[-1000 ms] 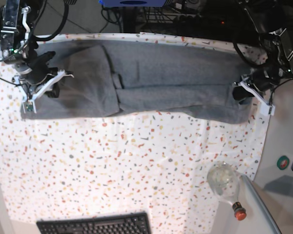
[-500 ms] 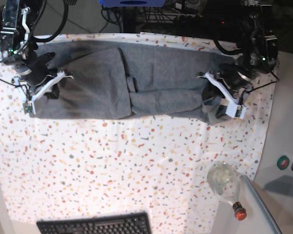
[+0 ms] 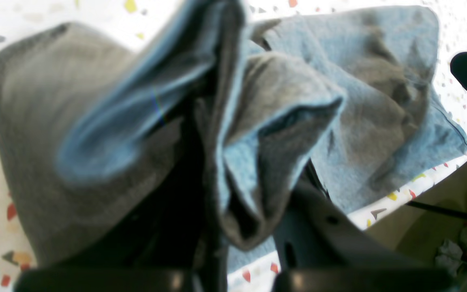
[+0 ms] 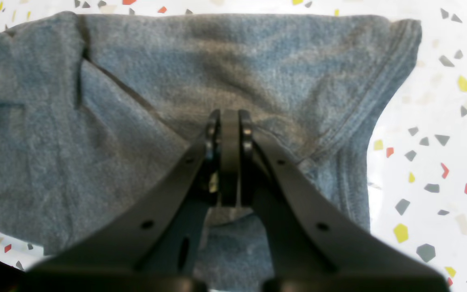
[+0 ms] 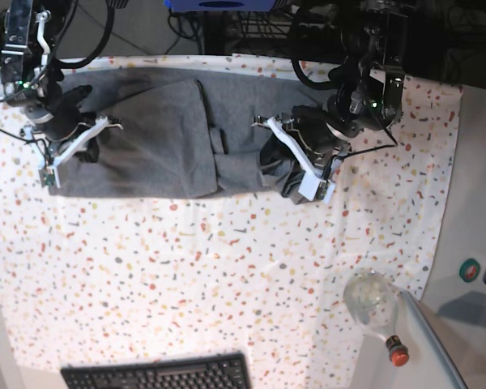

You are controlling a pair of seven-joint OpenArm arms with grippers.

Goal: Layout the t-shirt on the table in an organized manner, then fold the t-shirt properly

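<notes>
the soft, limp t-shirt [image 5: 170, 138] is bunching in the left gripper [image 5: 296, 162], clamped on its hem; the right gripper [image 4: 229, 121], closed empty, is hovering over the other end.

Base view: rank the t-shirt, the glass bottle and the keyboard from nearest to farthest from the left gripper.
1. t-shirt: clamped in the left gripper.
2. glass bottle: on the table's lower right.
3. keyboard: at the bottom edge, farthest.

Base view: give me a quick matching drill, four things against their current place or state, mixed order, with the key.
Things:
1. left gripper
2. right gripper
3. keyboard
4. glass bottle

States:
A. bottom edge
B. shut, hovering over the flat end of the t-shirt
C. lower right, red cap
D. shut on a bunched, lifted end

Pairs: 1-D, 2-B, 3-A, 4-C
</notes>
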